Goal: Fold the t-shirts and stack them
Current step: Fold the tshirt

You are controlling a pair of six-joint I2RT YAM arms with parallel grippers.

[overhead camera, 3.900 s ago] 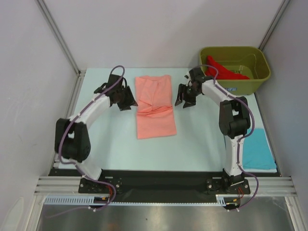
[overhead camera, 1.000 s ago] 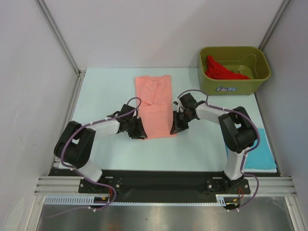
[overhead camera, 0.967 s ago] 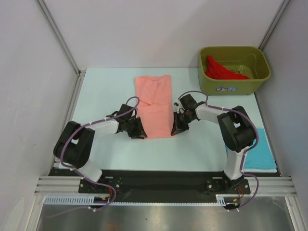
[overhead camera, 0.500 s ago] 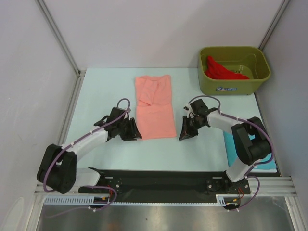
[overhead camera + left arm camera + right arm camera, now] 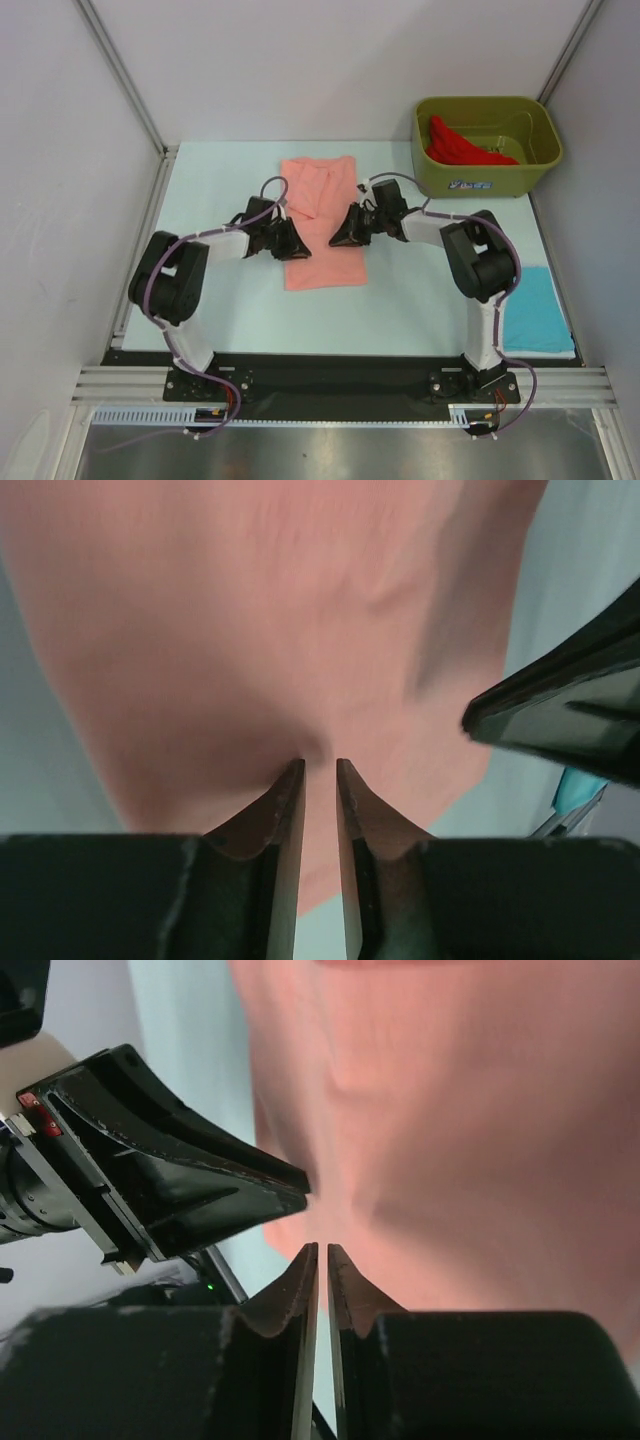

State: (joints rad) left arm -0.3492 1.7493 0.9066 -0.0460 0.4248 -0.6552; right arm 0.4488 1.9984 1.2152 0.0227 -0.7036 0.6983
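Observation:
The salmon-pink t-shirt [image 5: 322,250] lies folded into a long strip at the table's middle, with a small flap turned over at its far end. My left gripper [image 5: 291,244] moves just above the shirt, inside its left edge. My right gripper [image 5: 344,231] moves above the shirt, inside its right edge. In the left wrist view the left gripper [image 5: 320,763] is narrowly open, tips just above the pink fabric [image 5: 250,630]. The right gripper [image 5: 322,1246] shows only a thin slit over the pink fabric [image 5: 470,1130]. The red t-shirt [image 5: 455,143] lies in the tub. The turquoise t-shirt [image 5: 535,310] lies folded at the near right.
The olive-green tub [image 5: 530,165] stands at the far right corner. Grey walls and metal frame posts close in the light table [image 5: 220,310] on three sides. Each wrist view shows the other gripper close by, the right one [image 5: 570,705] and the left one [image 5: 170,1175].
Both grippers left the shirt's near corners, swung outward, then moved farther and inward over it, inside its edges. The left jaws narrowed; the right jaws closed nearly shut.

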